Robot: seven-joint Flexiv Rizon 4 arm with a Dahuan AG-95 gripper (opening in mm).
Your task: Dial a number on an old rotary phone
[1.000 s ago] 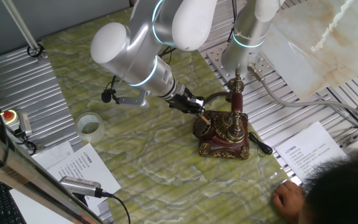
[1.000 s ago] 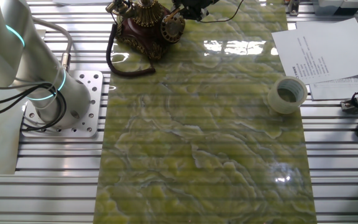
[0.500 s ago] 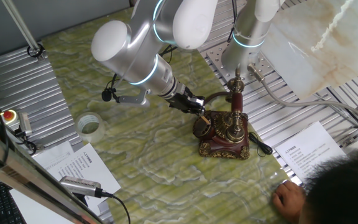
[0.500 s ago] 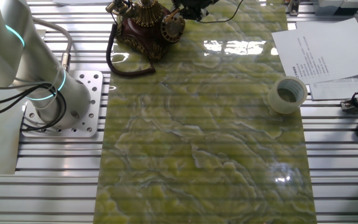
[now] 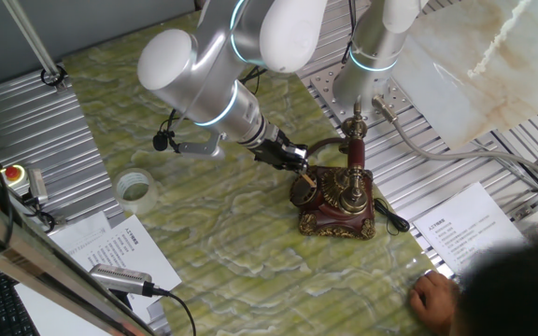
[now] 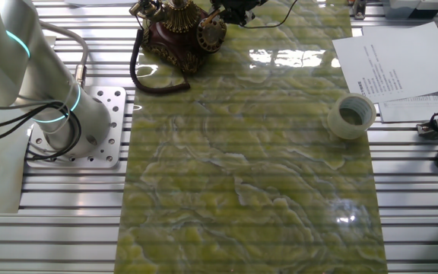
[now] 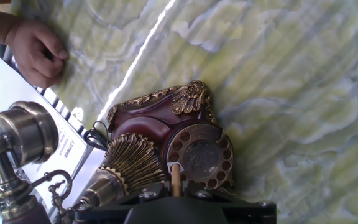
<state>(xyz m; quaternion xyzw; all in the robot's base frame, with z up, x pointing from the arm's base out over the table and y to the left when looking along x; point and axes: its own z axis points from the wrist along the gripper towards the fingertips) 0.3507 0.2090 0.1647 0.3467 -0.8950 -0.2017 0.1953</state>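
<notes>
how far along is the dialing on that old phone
Done: the hand has reached the ornate red-brown rotary phone. In hand: a thin pale rod touches the round dark dial at a rim hole. Left: turning it; no digits visibly dialed, and the red-and-brass handset sits on its cradle.

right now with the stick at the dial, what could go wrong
1. The thin stick held by the tool sits at the rim of the dial; it could slip out of a finger hole mid-turn.
2. The old rotary phone stands loose on the smooth mat, so turning force might drag or twist it.
3. A person's hand rests near the phone and could get bumped.
</notes>
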